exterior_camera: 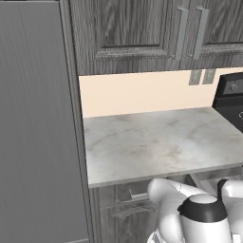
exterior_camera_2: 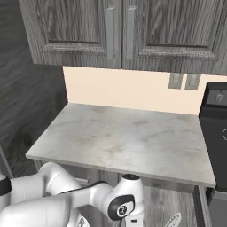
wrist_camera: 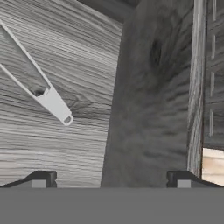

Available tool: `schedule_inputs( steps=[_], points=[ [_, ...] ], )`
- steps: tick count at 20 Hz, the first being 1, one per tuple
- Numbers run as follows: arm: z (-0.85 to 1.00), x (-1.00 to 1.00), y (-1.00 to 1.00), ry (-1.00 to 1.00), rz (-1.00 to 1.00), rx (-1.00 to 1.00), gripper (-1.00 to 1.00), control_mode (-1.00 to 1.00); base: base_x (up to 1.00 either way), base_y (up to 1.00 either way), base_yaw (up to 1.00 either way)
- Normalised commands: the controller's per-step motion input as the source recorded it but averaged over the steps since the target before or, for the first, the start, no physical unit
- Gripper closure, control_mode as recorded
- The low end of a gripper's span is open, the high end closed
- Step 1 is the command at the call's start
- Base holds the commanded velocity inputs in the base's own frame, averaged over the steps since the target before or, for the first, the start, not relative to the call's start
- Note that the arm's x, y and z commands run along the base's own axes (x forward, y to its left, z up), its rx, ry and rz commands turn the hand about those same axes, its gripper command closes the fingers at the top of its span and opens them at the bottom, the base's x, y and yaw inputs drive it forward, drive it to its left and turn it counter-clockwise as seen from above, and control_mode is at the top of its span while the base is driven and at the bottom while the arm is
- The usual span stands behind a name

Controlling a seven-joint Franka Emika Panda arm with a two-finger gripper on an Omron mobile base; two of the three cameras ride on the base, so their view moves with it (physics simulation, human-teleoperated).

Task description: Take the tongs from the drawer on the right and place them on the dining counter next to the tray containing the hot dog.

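Tongs (wrist_camera: 41, 89) lie inside the open drawer (wrist_camera: 74, 131), flat on its pale grey wood-grain floor, with the joined end pointing toward the tool and the two thin arms spreading away toward the upper left of the hand view. The tool (wrist_camera: 111, 179) hangs above the drawer with its jaws spread wide and nothing between them; the tongs sit well to the left of the line between the fingertips (wrist_camera: 41, 178), not under it. To the right in that view runs the drawer's side wall, and beyond it a paler strip of something else. In the base views the arm reaches down below the front edge of the wall-side marble counter (exterior_camera: 156, 142), which stands beneath the upper cabinets (exterior_camera_2: 119, 31), with a dark appliance (exterior_camera_2: 215, 133) at its right end. The step in hand appears to be the reach for the tongs, before any grasp. The next move likely calls for shifting the tool sideways over the joined end, aligning the jaws across it, then descending to close.
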Motion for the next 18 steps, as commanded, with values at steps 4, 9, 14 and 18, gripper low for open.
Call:
schedule_inputs(
  steps=[4, 9, 14, 18],
  points=[
    [0.0, 0.18, 0.0, 0.0, 0.16, 0.08, -1.0, -1.0, 0.0, 0.0, 0.0],
    [0.0, 0.06, -0.05, 0.0, 0.14, 0.1, -1.0, -1.0, 0.0, 0.0, 0.0],
    [0.0, 0.09, -0.11, 0.02, 0.14, 0.08, -1.0, -1.0, 0.0, 0.0, 0.0],
    [0.0, 0.15, -0.11, 0.03, 0.15, 0.03, -1.0, -1.0, 0.0, 0.0, 0.0]
  ],
)
